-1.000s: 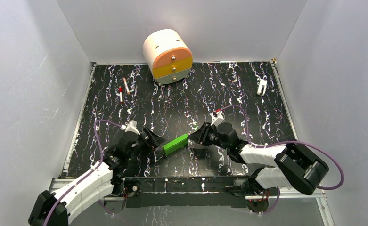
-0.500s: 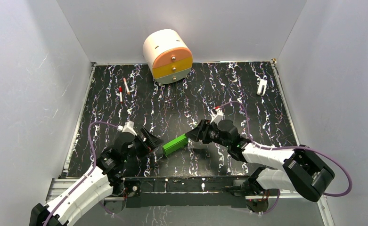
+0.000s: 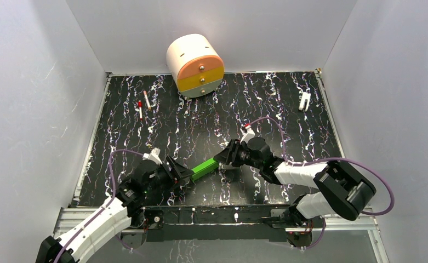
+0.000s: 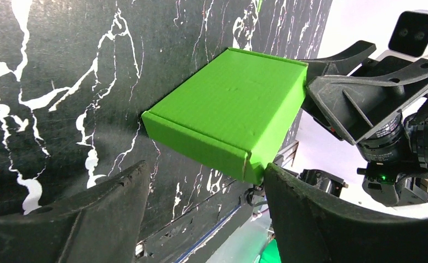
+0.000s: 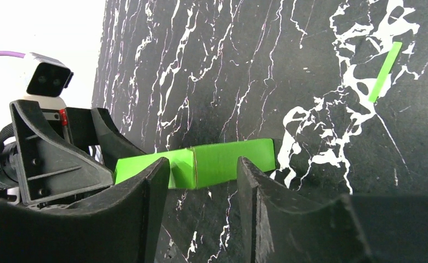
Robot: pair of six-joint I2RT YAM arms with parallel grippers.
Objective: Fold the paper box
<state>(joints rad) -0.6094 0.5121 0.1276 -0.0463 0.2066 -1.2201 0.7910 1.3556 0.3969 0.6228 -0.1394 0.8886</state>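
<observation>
The paper box (image 3: 205, 167) is a small bright green closed carton standing on its narrow edge on the black marbled mat, between my two grippers. My left gripper (image 3: 182, 174) is at its near-left end, jaws open. In the left wrist view the box (image 4: 228, 115) lies just ahead of the left gripper (image 4: 205, 167), and its near corner touches the right fingertip (image 4: 277, 181). My right gripper (image 3: 225, 159) stands open at the far-right end. In the right wrist view the box (image 5: 222, 161) sits just beyond the right gripper (image 5: 203, 164), one corner facing the gap.
A cream cylinder with orange and yellow drawers (image 3: 195, 64) stands at the back. Two red-and-white markers (image 3: 140, 109) lie at the back left and a white clip (image 3: 304, 101) at the back right. A thin green strip (image 5: 385, 71) lies on the mat. Grey walls enclose the mat.
The right gripper has stayed at the box's end and opened wider. The left arm has drawn lower, toward its base. The box has hardly moved.
</observation>
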